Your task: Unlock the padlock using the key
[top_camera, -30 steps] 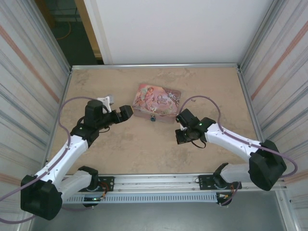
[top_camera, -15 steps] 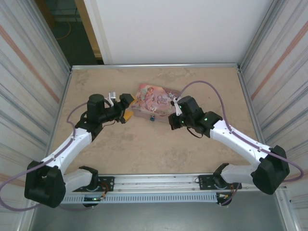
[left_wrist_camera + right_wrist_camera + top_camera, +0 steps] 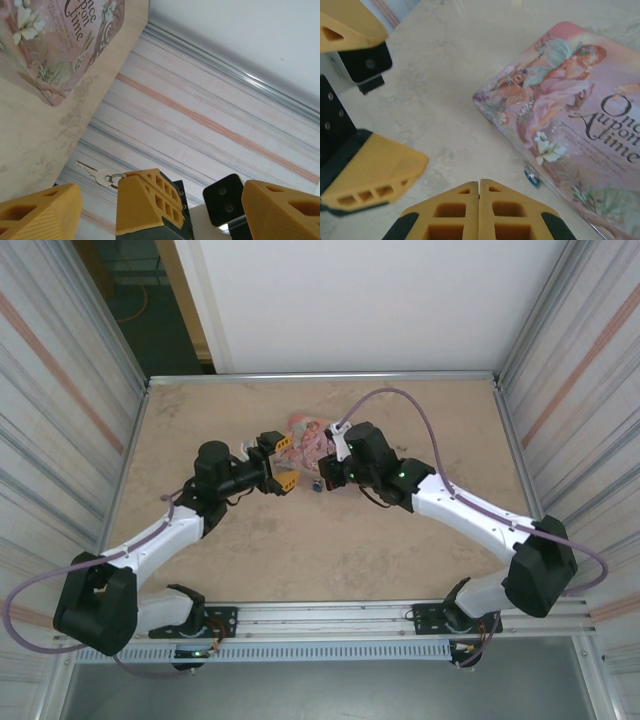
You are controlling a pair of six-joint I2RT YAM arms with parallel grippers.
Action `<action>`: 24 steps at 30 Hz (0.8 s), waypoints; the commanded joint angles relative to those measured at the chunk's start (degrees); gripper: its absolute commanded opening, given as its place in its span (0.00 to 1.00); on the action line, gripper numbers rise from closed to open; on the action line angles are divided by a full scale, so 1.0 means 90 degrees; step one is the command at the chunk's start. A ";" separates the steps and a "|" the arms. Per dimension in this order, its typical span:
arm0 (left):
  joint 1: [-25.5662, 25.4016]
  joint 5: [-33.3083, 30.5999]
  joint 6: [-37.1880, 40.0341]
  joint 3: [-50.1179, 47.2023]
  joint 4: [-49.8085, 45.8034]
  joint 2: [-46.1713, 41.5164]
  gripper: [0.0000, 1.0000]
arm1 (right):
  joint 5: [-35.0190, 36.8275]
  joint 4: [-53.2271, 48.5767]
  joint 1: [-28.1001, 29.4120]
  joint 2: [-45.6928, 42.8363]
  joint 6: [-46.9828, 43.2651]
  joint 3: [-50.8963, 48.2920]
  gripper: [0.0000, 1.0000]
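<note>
My left pincer (image 3: 287, 462) is spread wide and holds nothing, just left of the tin (image 3: 580, 115). My right pincer (image 3: 479, 182) is pressed together, pinching the key (image 3: 96, 173), blade poking past the tips. Padlock (image 3: 532, 177) sits against the tin's front edge on the counter (image 3: 445, 65), well below my right tips.

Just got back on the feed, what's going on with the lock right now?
The right claw is shut. The left wrist view shows the key sticking out from it, apparently held by the ring end. It hovers well above the small blue padlock on the near side of the pink tin. The left claw is open and holds nothing, close by at the tin's left end. The key is not yet in the padlock.
</note>
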 commanded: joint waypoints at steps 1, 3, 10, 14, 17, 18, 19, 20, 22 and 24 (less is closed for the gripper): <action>-0.0114 -0.0276 -0.0421 0.0042 0.0208 0.0034 0.85 | 0.0155 0.0488 0.0079 0.0176 -0.0038 0.0295 0.00; -0.0166 -0.0307 -0.0477 0.0034 0.0219 0.0071 0.85 | 0.0158 0.0627 0.0117 0.0274 -0.0012 0.0350 0.00; -0.0274 -0.0343 -0.0636 0.0057 0.0602 0.0251 0.83 | -0.0050 0.0808 0.0230 0.0500 0.0048 0.0569 0.00; -0.0274 -0.0373 -0.0664 0.0072 0.0697 0.0315 0.81 | -0.0301 0.0987 0.0273 0.0527 0.0195 0.0551 0.00; -0.0274 -0.0377 -0.0709 0.0081 0.0814 0.0369 0.78 | -0.0445 0.1055 0.0284 0.0493 0.0272 0.0513 0.00; -0.0274 -0.0379 -0.0719 0.0074 0.0842 0.0384 0.78 | -0.0485 0.1075 0.0285 0.0473 0.0290 0.0493 0.00; -0.0274 -0.0382 -0.0719 0.0072 0.0865 0.0389 0.78 | -0.0507 0.1086 0.0285 0.0459 0.0328 0.0476 0.00; -0.0274 -0.0400 -0.0734 0.0067 0.0857 0.0389 0.77 | -0.0535 0.1093 0.0284 0.0428 0.0353 0.0461 0.00; -0.0274 -0.0452 -0.0744 0.0043 0.0867 0.0379 0.74 | -0.0580 0.1096 0.0285 0.0393 0.0398 0.0413 0.00; -0.0274 -0.0494 -0.0763 0.0014 0.0891 0.0369 0.70 | -0.0625 0.1096 0.0284 0.0355 0.0411 0.0386 0.00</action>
